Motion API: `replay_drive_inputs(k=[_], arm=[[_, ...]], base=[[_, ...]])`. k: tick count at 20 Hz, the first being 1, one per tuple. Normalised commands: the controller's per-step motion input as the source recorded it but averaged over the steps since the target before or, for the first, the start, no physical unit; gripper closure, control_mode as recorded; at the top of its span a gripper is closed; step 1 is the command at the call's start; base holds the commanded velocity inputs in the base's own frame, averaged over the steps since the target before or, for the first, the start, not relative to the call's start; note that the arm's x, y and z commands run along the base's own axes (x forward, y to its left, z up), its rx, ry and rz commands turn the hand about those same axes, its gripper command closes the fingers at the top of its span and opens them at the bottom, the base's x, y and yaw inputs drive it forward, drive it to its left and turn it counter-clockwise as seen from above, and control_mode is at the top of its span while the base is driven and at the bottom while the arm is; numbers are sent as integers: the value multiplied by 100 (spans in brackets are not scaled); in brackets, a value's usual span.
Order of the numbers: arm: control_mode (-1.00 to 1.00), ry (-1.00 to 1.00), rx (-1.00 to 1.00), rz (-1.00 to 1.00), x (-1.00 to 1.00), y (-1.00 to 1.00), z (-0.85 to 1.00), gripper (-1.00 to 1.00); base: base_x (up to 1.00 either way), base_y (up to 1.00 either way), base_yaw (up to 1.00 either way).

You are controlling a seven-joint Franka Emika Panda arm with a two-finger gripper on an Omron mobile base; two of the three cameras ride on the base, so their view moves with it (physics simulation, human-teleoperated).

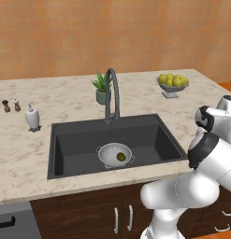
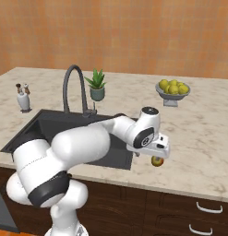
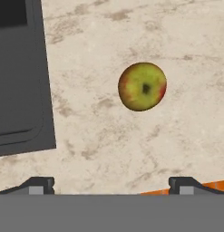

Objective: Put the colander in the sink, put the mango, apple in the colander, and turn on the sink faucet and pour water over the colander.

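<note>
The white perforated colander [image 1: 114, 155] sits in the dark grey sink [image 1: 75, 140], near its front wall. The dark green mango [image 1: 121, 157] lies inside the colander. The dark gooseneck sink faucet [image 1: 112, 93] stands behind the basin, and no water shows. The yellow-green apple [image 3: 142, 86] with a reddish tinge lies on the marble counter right of the sink, near the front edge [image 2: 157, 161]. My gripper [image 3: 112, 186] hovers above the apple, open, with nothing between its fingertips [image 3: 41, 185].
A bowl of pale yellow-green fruits [image 1: 172, 83] stands at the back right of the counter. A potted plant [image 1: 103, 88] is behind the faucet. A soap dispenser [image 1: 32, 116] and two small shakers [image 1: 10, 106] stand left of the sink. The sink's corner [image 3: 20, 77] lies close to the apple.
</note>
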Motion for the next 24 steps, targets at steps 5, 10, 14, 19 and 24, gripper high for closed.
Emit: replay_drive_inputs(k=[5, 10, 14, 19, 24], arm=[[-100, 0, 0, 0, 13, -25, -5, -100], [-100, 0, 0, 0, 19, -10, -5, -100], [-100, 0, 0, 0, 22, -1, -12, -100], [-100, 0, 0, 0, 14, -8, -21, -100], [-100, 0, 0, 0, 8, -14, -21, -100]], base=[[0, 0, 0], [0, 0, 0], [0, 0, 0], [0, 0, 0], [0, 0, 0]])
